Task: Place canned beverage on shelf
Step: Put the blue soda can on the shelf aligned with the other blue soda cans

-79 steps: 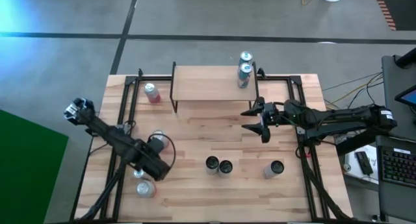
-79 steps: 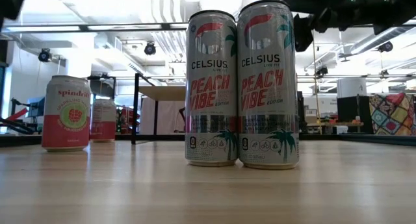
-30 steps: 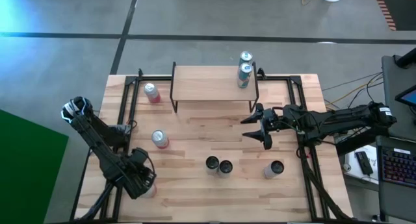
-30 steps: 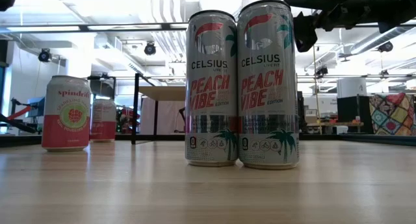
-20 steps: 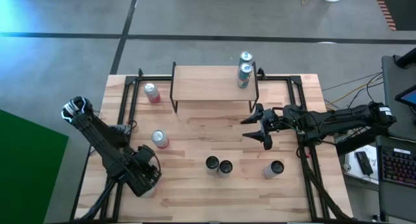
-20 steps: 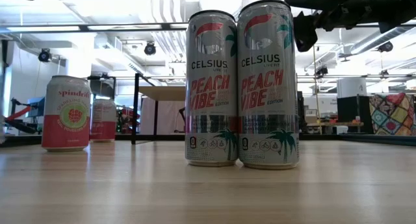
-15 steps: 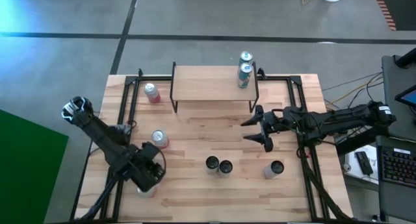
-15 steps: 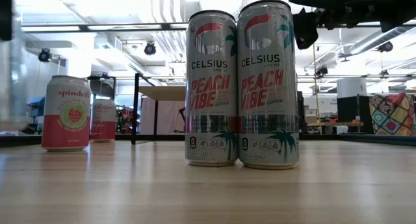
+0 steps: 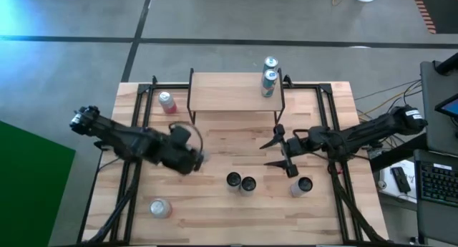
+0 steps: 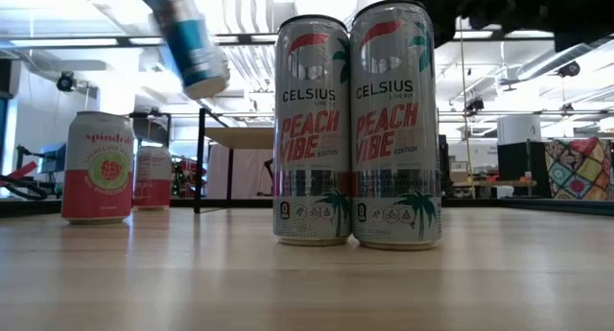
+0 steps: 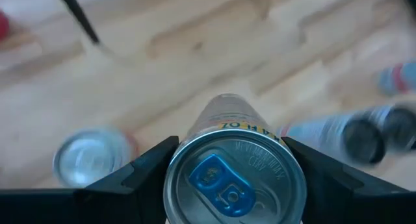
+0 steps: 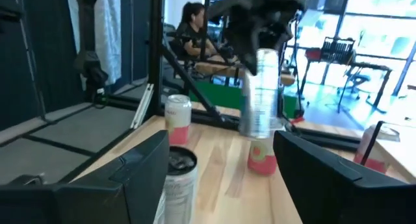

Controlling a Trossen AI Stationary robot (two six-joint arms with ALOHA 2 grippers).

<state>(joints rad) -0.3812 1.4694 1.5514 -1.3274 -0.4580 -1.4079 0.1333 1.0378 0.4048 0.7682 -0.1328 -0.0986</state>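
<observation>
My left gripper point(image 9: 190, 158) is shut on a tall slim silver can with a blue tab point(image 11: 234, 178). It holds the can above the table's left half, in front of the shelf point(image 9: 229, 93). The can also shows raised and tilted in the low view point(image 10: 189, 41) and in the right wrist view point(image 12: 260, 94). The shelf, a light wood top on black legs, stands at the far middle with two tall cans point(image 9: 269, 79) at its right end. My right gripper point(image 9: 276, 152) is open and empty, right of centre and above the table. My left gripper pinches the can's upper end, just below the rim point(image 11: 174, 175), between its two fingers, one on each side. The fingers come from above. The can hangs below them, a little tilted and lifted clear of the table.
Two dark-topped Celsius cans point(image 9: 240, 182) stand near the table's middle, and another can point(image 9: 304, 184) stands to their right. Pink cans stand at the far left point(image 9: 166, 102), the near left point(image 9: 159, 207) and below the held can point(image 12: 260, 156). Black frame rails run along both sides. A person point(image 12: 192, 29) sits beyond the table.
My left gripper has carried the can from the near left of the table toward the far edge and the right, to a spot in front of the shelf. The can stays raised. My right gripper has moved a little toward the near edge.
</observation>
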